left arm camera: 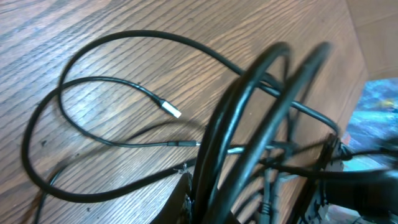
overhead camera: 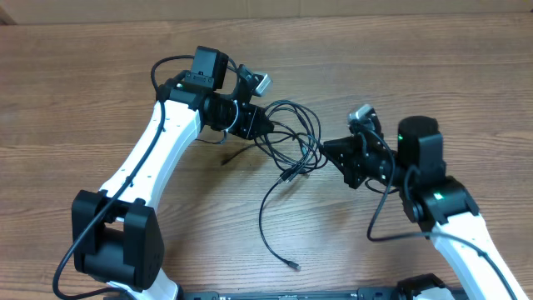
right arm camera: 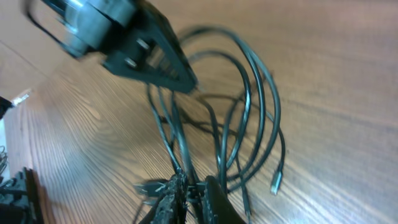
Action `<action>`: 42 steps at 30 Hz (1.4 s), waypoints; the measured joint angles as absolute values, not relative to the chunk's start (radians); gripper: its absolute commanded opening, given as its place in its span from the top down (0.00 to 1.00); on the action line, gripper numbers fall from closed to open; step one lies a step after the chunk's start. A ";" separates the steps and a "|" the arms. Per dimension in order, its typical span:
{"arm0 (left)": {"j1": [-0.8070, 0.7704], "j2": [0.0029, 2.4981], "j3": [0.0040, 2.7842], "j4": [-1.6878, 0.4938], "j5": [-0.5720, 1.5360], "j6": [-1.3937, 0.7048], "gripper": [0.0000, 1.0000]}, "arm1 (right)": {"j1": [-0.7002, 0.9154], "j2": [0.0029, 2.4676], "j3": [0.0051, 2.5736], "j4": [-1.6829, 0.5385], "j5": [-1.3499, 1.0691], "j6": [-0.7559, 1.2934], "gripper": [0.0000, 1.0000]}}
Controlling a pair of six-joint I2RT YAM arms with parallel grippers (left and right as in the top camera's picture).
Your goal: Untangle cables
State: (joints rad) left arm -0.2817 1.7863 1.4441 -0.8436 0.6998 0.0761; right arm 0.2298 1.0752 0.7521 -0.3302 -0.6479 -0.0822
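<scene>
The cables [overhead camera: 296, 137] are thin black cords tangled in loops over the table's middle, between my two grippers. One long tail runs toward the front and ends in a small plug [overhead camera: 292, 265]. My left gripper [overhead camera: 268, 127] is shut on the left side of the tangle; in the left wrist view thick dark loops [left arm camera: 249, 124] rise from its jaws, and a silver-tipped plug [left arm camera: 171, 111] lies on the wood. My right gripper [right arm camera: 194, 193] is shut on a few strands [right arm camera: 180, 149] at the tangle's right side [overhead camera: 326, 148]. Another plug [right arm camera: 275, 183] lies beside it.
My grippers hold the tangle above the wooden table [overhead camera: 100, 75]. The left arm's black gripper [right arm camera: 149, 56] fills the upper left of the right wrist view. A blurred blue object [left arm camera: 380, 106] shows at the right edge of the left wrist view. The table's far edge [overhead camera: 333, 13] runs along the top.
</scene>
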 measured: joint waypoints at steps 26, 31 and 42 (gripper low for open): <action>-0.322 1.786 1.444 -0.918 0.709 0.215 0.96 | 0.230 0.934 0.752 -0.516 -0.628 -0.120 0.25; -0.371 1.786 1.444 -0.918 0.722 0.240 0.96 | 0.249 1.002 0.752 -0.575 -0.585 -0.242 0.22; -0.391 1.786 1.444 -0.929 0.760 0.209 0.96 | 0.360 1.113 0.752 -0.583 -0.292 -0.364 0.12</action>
